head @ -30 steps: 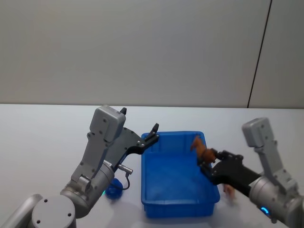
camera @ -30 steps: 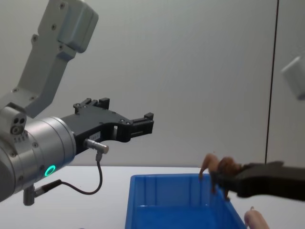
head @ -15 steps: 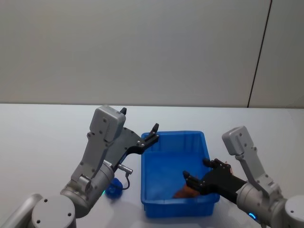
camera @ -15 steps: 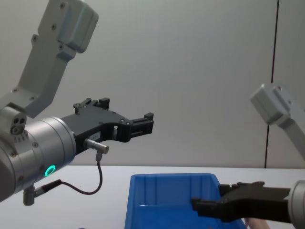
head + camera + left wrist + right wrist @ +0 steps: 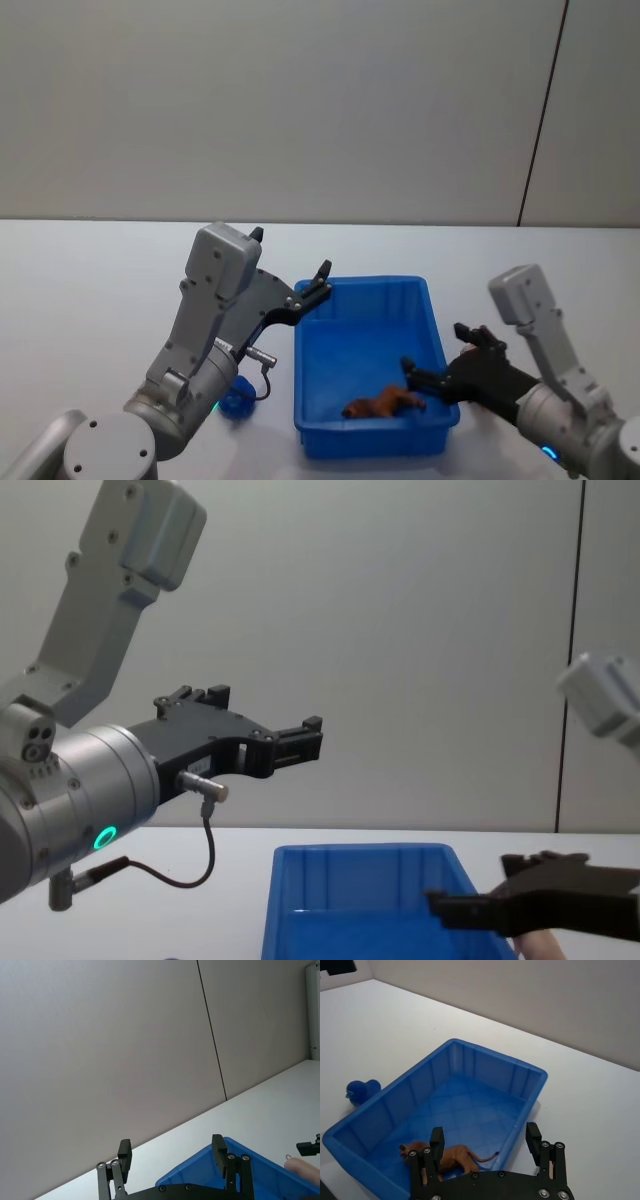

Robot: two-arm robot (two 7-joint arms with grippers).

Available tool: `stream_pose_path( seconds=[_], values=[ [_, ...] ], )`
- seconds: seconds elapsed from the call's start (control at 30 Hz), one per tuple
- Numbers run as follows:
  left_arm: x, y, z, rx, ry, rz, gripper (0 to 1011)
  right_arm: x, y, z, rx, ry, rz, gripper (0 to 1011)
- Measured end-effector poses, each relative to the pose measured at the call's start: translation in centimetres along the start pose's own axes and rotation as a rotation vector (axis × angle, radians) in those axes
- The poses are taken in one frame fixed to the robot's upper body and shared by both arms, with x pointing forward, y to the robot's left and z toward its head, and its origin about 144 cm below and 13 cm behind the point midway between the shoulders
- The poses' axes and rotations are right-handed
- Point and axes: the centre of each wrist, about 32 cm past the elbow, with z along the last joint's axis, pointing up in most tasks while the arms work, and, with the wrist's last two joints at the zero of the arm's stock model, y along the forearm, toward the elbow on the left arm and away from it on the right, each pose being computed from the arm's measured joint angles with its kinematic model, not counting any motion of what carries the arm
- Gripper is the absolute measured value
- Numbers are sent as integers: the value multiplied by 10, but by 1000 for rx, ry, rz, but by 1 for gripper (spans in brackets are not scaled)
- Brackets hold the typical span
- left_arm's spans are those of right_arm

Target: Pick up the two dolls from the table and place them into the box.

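Brown doll (image 5: 452,1154) lying inside box (image 5: 530,1072), near front wall. Right gripper (image 5: 485,1132) hovering at right rim, fingers apart; next, lowering squarely over pink doll (image 5: 307,1169) resting on table (image 5: 100,270) beside box. Left gripper (image 5: 171,1146) idling over left rim, fingers apart.

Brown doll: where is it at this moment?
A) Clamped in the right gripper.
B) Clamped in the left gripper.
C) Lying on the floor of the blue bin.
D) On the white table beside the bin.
C: the brown doll lies on the floor of the blue box, and the right gripper beside it is open and holds nothing.
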Motion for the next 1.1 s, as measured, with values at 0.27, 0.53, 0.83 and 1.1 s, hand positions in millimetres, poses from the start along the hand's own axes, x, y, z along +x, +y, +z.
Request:
stream_pose_path(
  seconds=[0.27,0.53,0.83,1.1],
  values=[
    [0,0,0,0,0,0,1003,12,-11,-3,2,20,-61,1001],
    [0,0,0,0,0,0,1003,23,-15,-7,-32,41,-110,1001],
    [0,0,0,0,0,0,1003,31,-10,-18,-89,52,-148,1001],
    [0,0,0,0,0,0,1003,33,-3,-25,-124,60,-154,1001]
  ],
)
